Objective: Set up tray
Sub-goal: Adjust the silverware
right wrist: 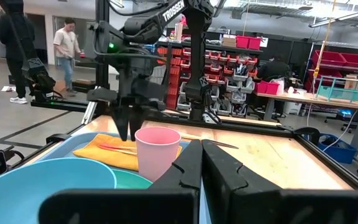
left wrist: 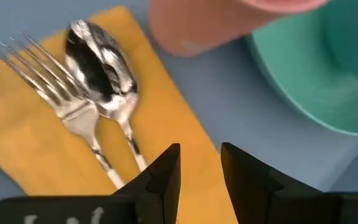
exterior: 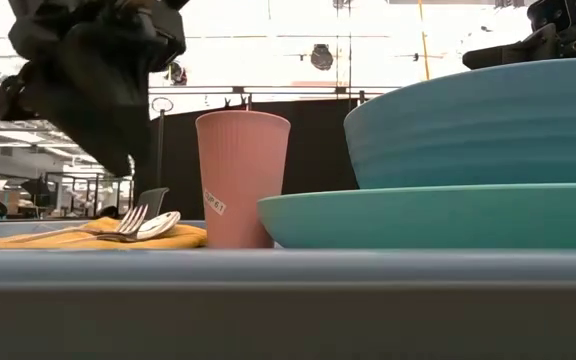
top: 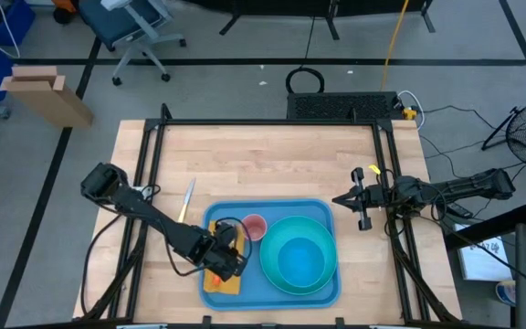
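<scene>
The blue tray (top: 322, 212) lies at the table's near middle. On it stand a turquoise plate (top: 268, 265) carrying a blue bowl (top: 299, 258) and a pink cup (top: 255, 227). A yellow napkin (left wrist: 36, 134) lies at the tray's left end, with a fork (left wrist: 55, 93) and a spoon (left wrist: 101, 68) side by side on it. My left gripper (left wrist: 201, 165) hovers open just above the napkin, over the handles' end, holding nothing. My right gripper (right wrist: 201, 168) waits shut near the table's right edge (top: 345, 199).
A knife (top: 188, 199) lies on the bare wood left of the tray's far left corner. A black frame (top: 245, 122) runs round the tabletop. Wood lies bare beyond the tray's far side. People stand in the room behind.
</scene>
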You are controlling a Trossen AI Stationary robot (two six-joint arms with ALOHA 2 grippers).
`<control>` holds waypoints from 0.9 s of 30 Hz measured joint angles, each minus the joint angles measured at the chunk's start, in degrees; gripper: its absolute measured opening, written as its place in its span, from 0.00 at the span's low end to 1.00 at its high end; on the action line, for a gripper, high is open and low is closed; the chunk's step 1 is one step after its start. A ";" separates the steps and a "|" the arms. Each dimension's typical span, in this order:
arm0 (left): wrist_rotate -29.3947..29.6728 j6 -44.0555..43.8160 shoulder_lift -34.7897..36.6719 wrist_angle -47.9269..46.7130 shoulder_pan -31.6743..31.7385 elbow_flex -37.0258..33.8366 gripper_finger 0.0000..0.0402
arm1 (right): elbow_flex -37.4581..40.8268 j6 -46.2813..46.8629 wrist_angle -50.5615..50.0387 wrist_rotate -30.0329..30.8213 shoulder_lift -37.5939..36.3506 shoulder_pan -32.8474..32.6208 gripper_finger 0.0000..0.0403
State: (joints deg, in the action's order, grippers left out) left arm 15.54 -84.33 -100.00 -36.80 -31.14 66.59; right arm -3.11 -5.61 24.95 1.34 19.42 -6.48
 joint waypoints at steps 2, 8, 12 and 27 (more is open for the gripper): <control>0.20 -0.74 0.09 -2.14 0.00 0.28 0.30 | -0.01 0.00 0.00 0.00 -0.01 0.01 0.00; 0.10 -1.73 -1.21 -3.95 0.00 0.26 0.30 | -0.01 0.00 0.00 0.00 0.00 0.00 0.00; 0.19 -1.76 -0.99 -3.63 0.00 0.28 0.30 | -0.01 0.00 -0.02 0.01 0.00 0.01 0.00; -1.36 -1.72 -5.78 -4.07 -0.33 0.26 0.30 | 0.00 0.00 -0.14 0.02 0.00 0.00 0.00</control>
State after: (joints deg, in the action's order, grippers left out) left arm 14.17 -86.05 -105.78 -40.87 -31.46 66.85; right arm -3.11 -5.61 24.81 1.37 19.42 -6.48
